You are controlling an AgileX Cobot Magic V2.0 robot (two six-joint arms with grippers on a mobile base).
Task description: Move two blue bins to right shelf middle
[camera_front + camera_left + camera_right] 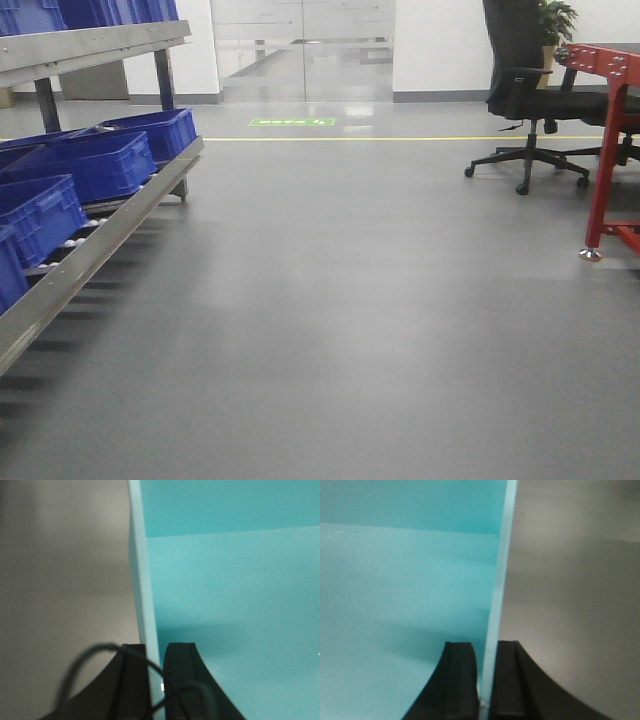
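The smooth, faintly glossy grey floor [350, 330] took up most of the front view and lay open through the middle and toward the glass doors [300, 50]. Along its left edge ran a slanted metal rack [90, 245] with roller tracks, carrying a row of ribbed blue bins [95, 160] set close together. At the right edge stood a black office chair [525, 80] on castors and, nearer, a red steel frame [605, 150] on a round foot. A thin yellow line [400, 138] crossed the floor far back. In the wrist views a held bin [230, 605] showed as plain, smooth turquoise plastic with a thin, straight wall, grey floor beyond it. The left gripper [156, 652] was clamped narrowly over that wall's left rim [142, 580], one black finger inside the bin and one outside, a dark cable [75, 675] looping beside it. The right gripper [485, 650] pinched the right rim [500, 580] of the bin interior [395, 580] the same way. Whether both gripped one bin could not be told.
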